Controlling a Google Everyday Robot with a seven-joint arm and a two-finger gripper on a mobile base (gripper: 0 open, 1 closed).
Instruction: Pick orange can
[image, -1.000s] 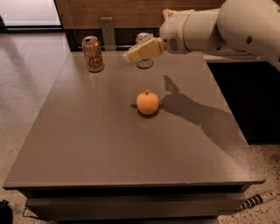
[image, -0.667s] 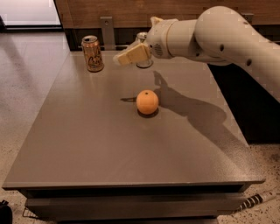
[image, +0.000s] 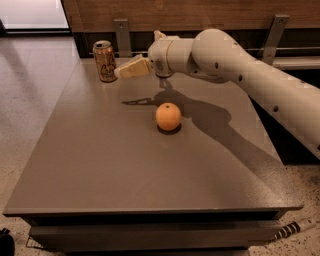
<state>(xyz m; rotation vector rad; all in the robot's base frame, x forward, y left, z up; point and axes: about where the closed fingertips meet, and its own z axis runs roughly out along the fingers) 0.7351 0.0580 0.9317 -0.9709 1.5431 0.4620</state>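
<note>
The orange can (image: 105, 61), copper-orange with dark scribbled markings and a silver top, stands upright at the far left corner of the grey table (image: 100, 165). My gripper (image: 120, 73) hangs above the table just right of the can, its cream fingers (image: 133, 68) pointing left toward it, a small gap away. It holds nothing. The white arm reaches in from the right.
A round orange fruit (image: 168, 116) sits near the table's middle, in front of the arm. A wooden wall with metal brackets (image: 121, 35) runs behind the table. The white-and-green can is hidden behind the arm. Floor lies to the left.
The gripper has swung left across the back of the table, from near the white-and-green can to just beside the orange can. The cans and fruit have not moved.
</note>
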